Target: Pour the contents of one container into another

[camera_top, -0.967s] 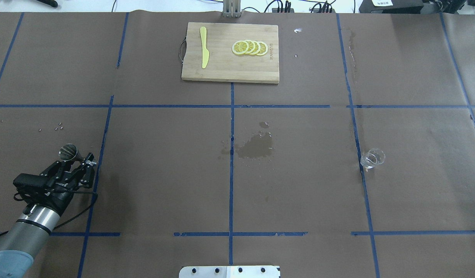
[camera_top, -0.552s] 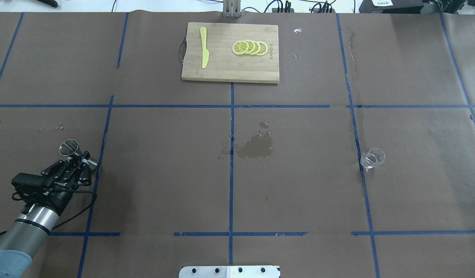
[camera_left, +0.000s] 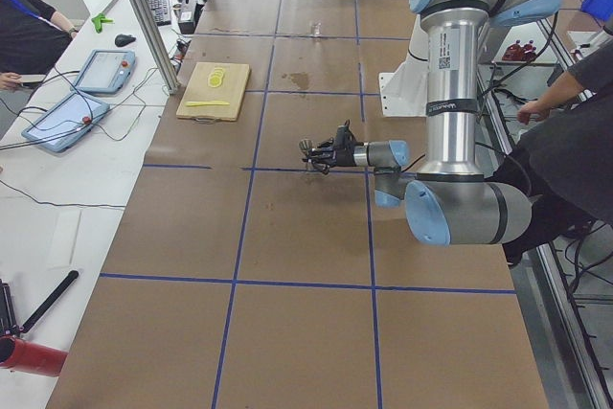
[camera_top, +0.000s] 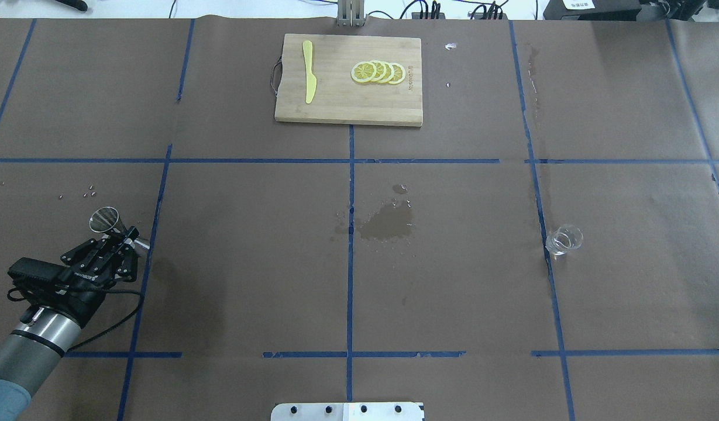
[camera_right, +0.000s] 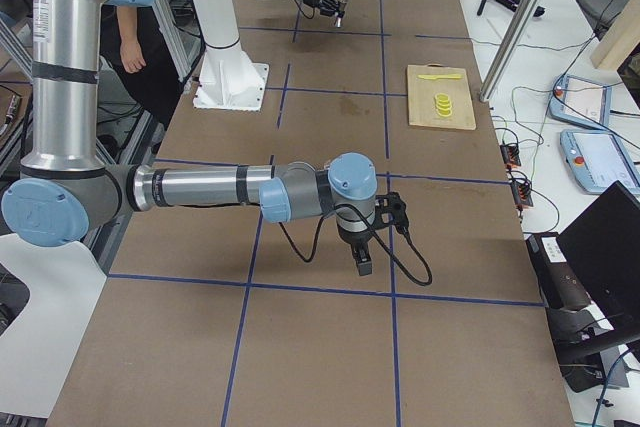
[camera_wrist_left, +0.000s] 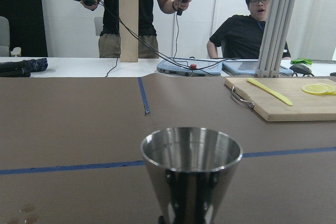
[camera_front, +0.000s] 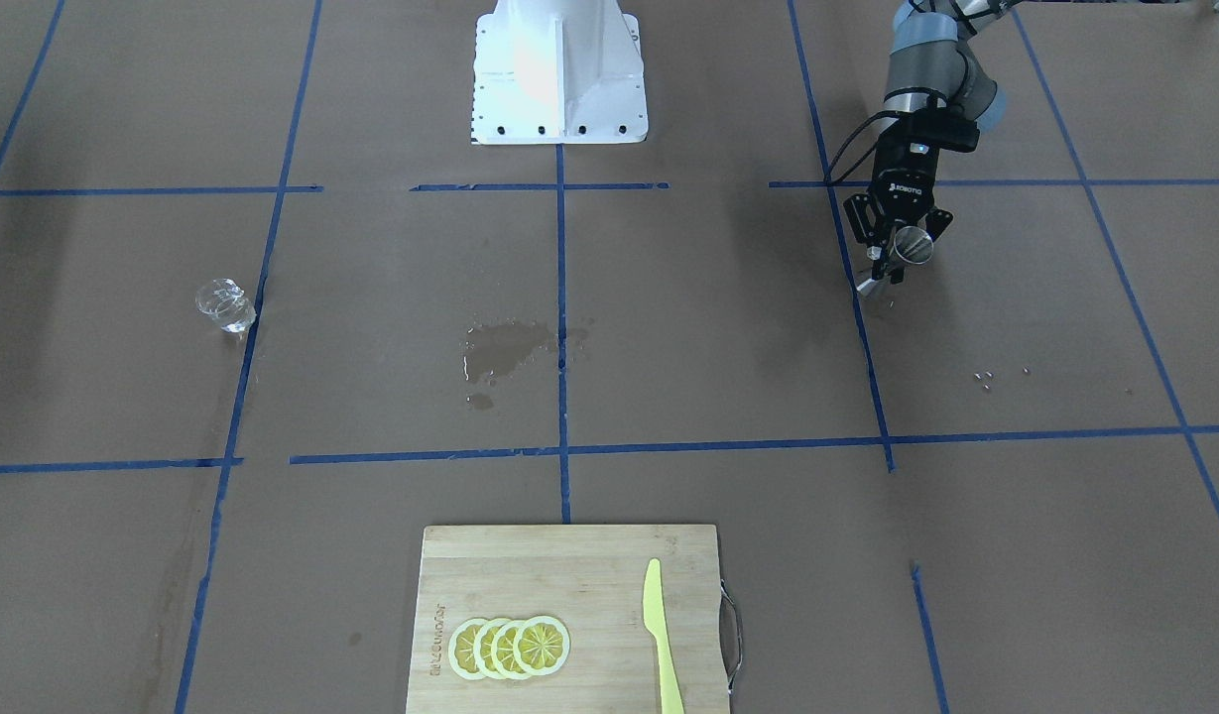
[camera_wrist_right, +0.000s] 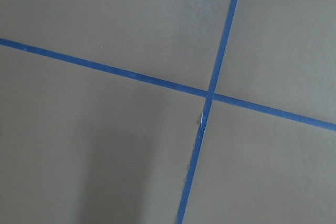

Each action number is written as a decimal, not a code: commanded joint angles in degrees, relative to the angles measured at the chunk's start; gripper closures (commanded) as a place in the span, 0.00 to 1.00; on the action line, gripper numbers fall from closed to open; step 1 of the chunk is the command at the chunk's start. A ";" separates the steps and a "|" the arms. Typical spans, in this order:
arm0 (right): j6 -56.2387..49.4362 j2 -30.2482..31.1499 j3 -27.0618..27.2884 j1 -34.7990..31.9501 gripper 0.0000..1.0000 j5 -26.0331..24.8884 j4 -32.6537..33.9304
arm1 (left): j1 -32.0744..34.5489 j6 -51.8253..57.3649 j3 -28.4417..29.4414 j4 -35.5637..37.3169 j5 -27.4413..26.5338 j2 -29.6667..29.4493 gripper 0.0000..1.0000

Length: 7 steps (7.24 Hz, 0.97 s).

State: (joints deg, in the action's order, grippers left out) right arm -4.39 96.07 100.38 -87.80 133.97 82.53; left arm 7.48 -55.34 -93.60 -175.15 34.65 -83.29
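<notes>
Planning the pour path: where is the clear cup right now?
Overhead view: the clear cup sits at mid-depth on the right, just right of a blue tape line, well right of the wet stain.

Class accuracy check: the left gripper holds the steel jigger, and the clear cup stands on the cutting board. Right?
No: the overhead view shows the clear cup on the brown paper, away from the cutting board. The left gripper does hold the steel jigger.

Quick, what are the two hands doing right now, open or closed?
Left hand: closed on the steel jigger.
Right hand: cannot be told from these views.
</notes>
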 commanded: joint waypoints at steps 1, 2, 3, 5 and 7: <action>0.00 -0.01 -0.10 0.00 0.00 -0.02 0.00 | 2.70 10.19 -1.94 -7.63 14.68 0.93 1.00; 0.00 -0.01 -0.10 0.00 0.00 -0.02 0.00 | 5.33 14.69 -2.55 -8.36 19.96 0.59 1.00; 0.09 -0.01 -0.01 0.00 0.00 -0.02 0.00 | 8.23 16.21 -2.99 -9.24 26.71 0.06 1.00; 0.09 -0.01 0.16 0.00 0.00 0.06 0.00 | 13.42 31.06 -2.29 -15.98 40.52 -0.20 1.00; 0.09 -0.01 0.16 0.00 0.00 -0.02 0.00 | 14.49 32.39 -2.38 -17.24 44.24 -0.21 1.00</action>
State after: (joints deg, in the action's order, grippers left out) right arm -4.31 96.06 100.52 -87.81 133.97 82.53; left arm 20.89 -25.05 -95.94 -191.41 75.31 -83.44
